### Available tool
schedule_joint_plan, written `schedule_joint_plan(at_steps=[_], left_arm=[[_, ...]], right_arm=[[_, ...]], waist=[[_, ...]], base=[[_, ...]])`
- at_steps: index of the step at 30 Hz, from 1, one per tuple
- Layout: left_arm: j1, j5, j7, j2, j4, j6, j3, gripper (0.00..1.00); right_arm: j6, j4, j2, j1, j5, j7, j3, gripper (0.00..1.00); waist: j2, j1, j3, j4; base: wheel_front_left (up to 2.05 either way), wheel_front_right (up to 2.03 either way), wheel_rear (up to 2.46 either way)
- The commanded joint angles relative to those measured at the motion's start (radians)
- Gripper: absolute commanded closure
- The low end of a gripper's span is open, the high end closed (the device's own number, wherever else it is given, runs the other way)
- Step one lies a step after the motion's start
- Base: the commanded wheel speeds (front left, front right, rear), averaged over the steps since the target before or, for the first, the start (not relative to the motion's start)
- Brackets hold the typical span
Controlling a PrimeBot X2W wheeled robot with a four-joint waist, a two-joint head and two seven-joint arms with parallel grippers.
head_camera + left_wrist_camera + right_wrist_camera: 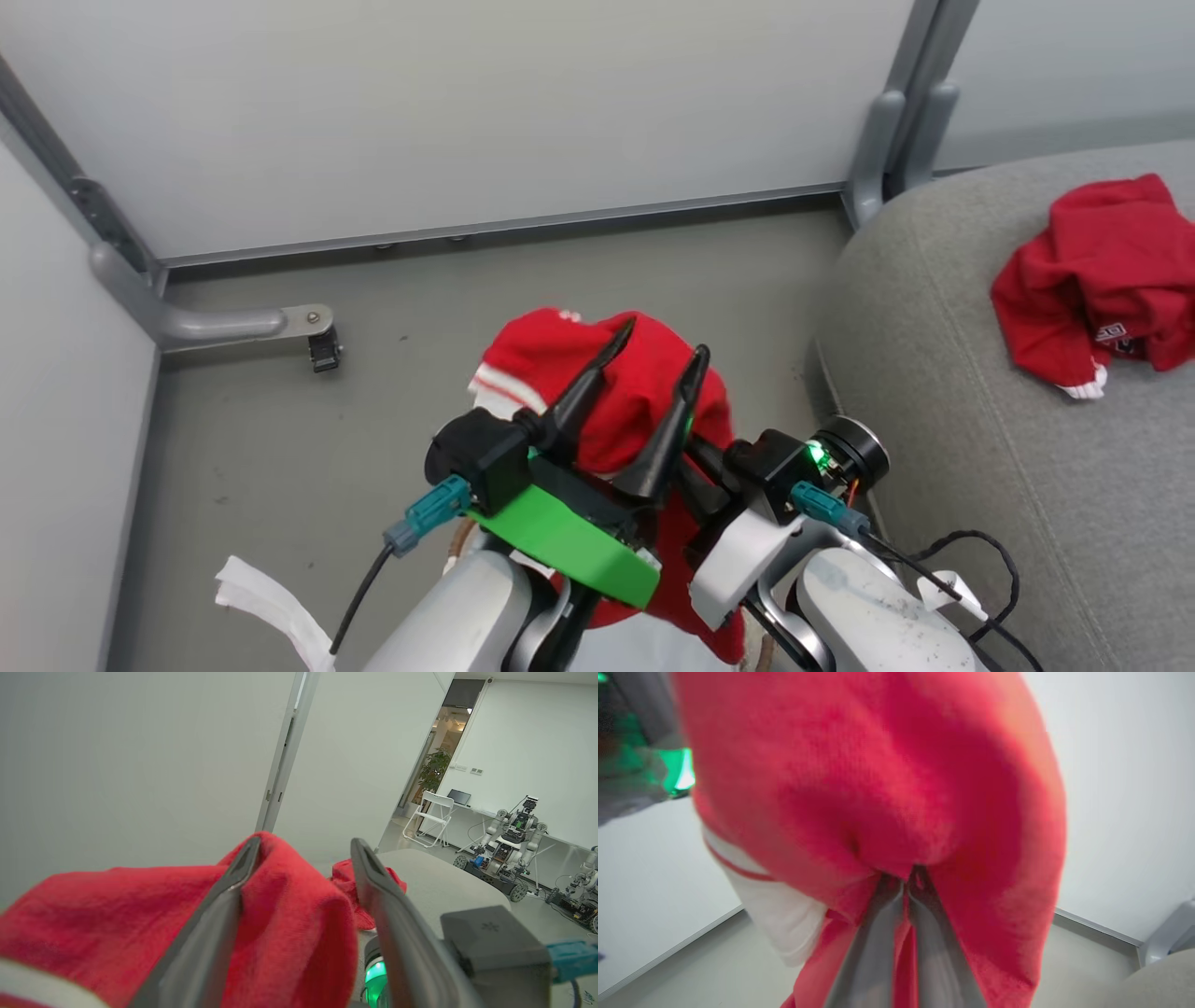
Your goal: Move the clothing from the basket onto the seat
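My right claw (908,879) is pinched tight on one red piece of clothing (532,350), and the cloth bunches up over its tips. That piece hangs in the air above the grey floor (280,448), just to the left of the seat (971,448). My left claw (664,341) has its two fingers spread wide apart. It is not squeezing anything, but the red cloth rests against it. The other red piece (1092,280) lies in a crumpled heap on the seat, with a bit of white trim showing.
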Motion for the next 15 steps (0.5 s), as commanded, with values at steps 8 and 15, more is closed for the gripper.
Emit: schedule_joint_plan(at_steps=[8, 15], left_arm=[[-0.001, 0.082, 0.001, 0.001, 0.037, 0.001, 0.067, 0.00], [-0.005, 0.106, 0.000, 0.002, 0.066, -0.002, 0.097, 0.00]], right_arm=[[-0.001, -0.037, -0.004, 0.027, 0.011, -0.004, 0.000, 1.00], [-0.001, -0.065, -0.003, 0.038, 0.029, -0.004, -0.010, 1.00]], waist=[[0.0000, 0.0000, 0.051, -0.223], [0.0000, 0.0000, 0.077, -0.397]], base=[[0.00, 0.00, 0.00], [0.00, 0.00, 0.00]])
